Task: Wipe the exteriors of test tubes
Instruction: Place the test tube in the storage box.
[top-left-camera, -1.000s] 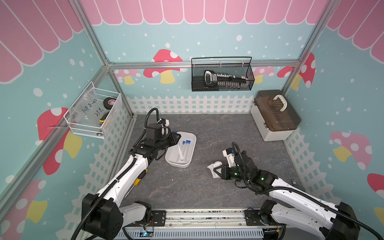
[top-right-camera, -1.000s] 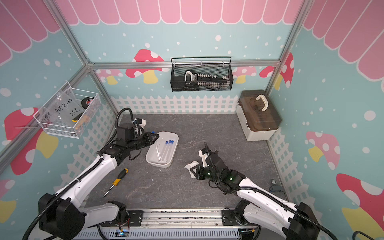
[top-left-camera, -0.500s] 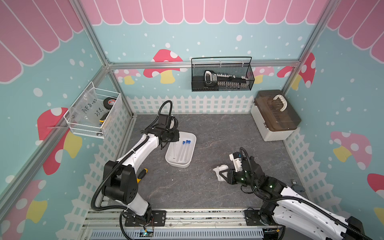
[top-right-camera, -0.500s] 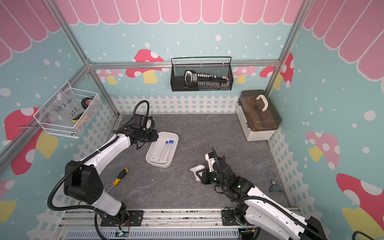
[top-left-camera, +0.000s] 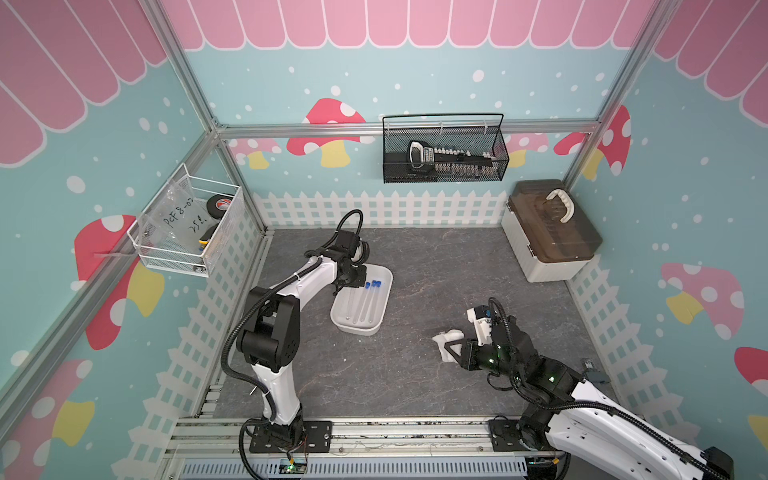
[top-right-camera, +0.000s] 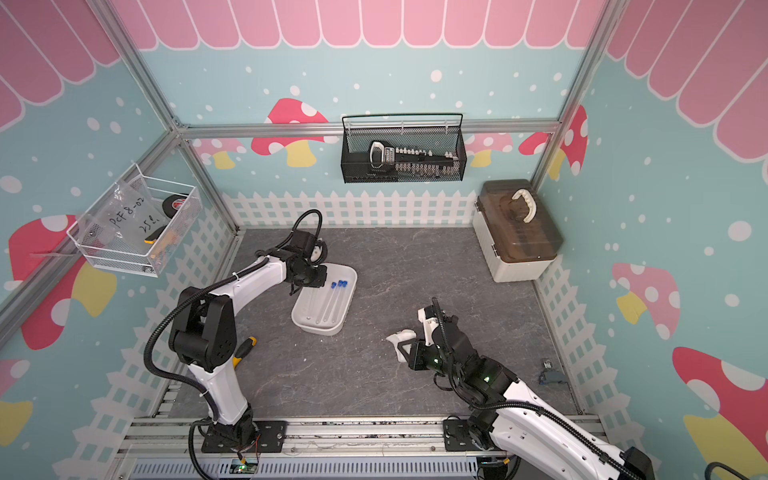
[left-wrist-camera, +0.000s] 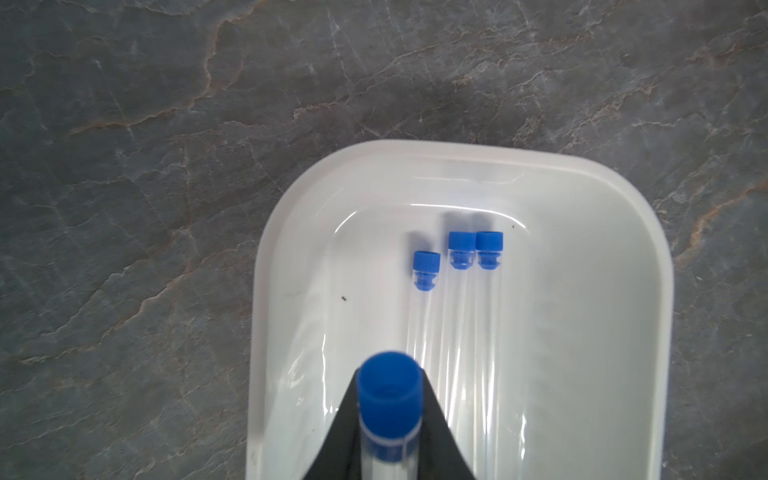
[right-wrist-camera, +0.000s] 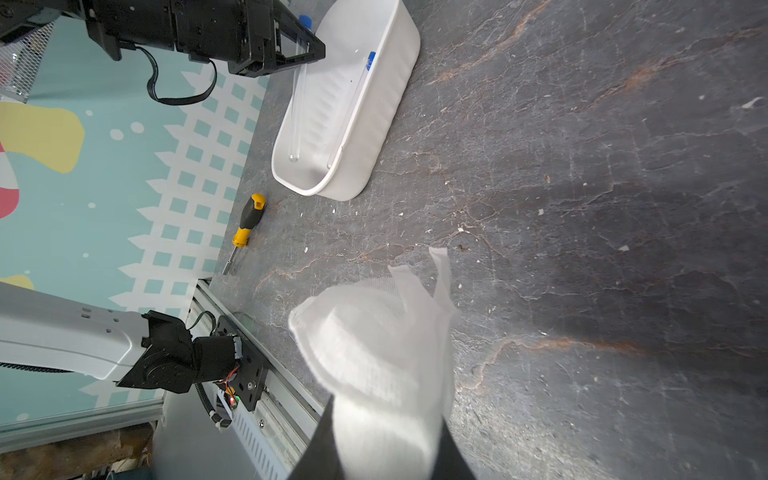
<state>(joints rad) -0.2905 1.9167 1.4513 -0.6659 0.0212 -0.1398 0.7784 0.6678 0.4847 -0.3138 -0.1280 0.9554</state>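
there, left gripper (left-wrist-camera: 389, 380) tight on 1 test tube (left-wrist-camera: 388, 415), probably tilted

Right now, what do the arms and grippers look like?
The left arm and right arm have white shells, black joints and black ribbed cables. The left gripper and right gripper are black, with tapering fingers. Green lights glow on the right arm.

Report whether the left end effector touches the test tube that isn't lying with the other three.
Touching. The left wrist view shows the left end effector with its black fingers pressed against both sides of the test tube at its blue cap.
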